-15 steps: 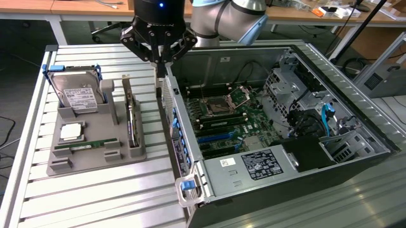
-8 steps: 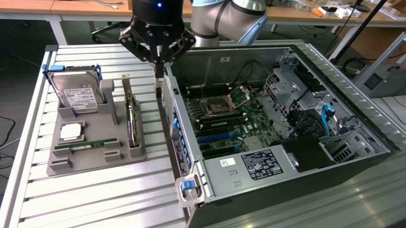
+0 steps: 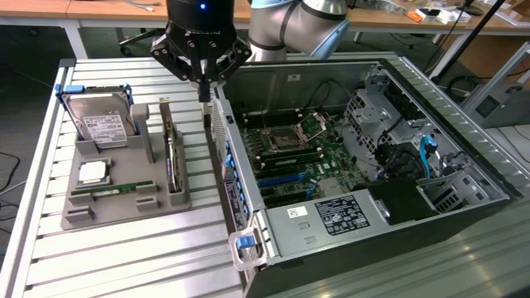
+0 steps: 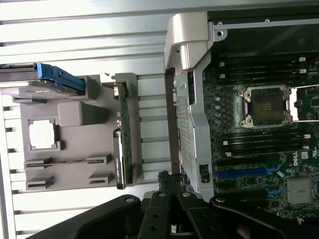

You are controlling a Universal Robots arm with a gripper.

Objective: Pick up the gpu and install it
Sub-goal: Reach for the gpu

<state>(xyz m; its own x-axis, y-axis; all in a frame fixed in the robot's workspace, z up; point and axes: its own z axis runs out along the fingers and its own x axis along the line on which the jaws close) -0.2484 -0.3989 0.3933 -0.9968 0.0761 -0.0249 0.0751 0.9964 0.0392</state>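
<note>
The gpu point(image 3: 171, 149) stands on its long edge in a slot of the grey holder tray point(image 3: 124, 211), green board with a black cooler on one face. In the wrist view the gpu point(image 4: 122, 134) is a thin green strip beside its black cooler. My gripper point(image 3: 203, 94) hangs above the gap between the tray and the open computer case point(image 3: 248, 205). It is higher than the gpu and just to the exterior view's right of the gpu's far end. Its fingers are shut with nothing between them. The fingertips point(image 4: 169, 180) show closed over the case's side wall.
On the tray, a silver hard drive point(image 3: 103, 124) leans in a blue bracket, with a CPU point(image 3: 93, 172) and a slim green memory stick point(image 3: 112, 188) nearer the front. Inside the case lie the motherboard point(image 3: 306, 143) and its blue slot point(image 4: 244, 173). Slatted table all round.
</note>
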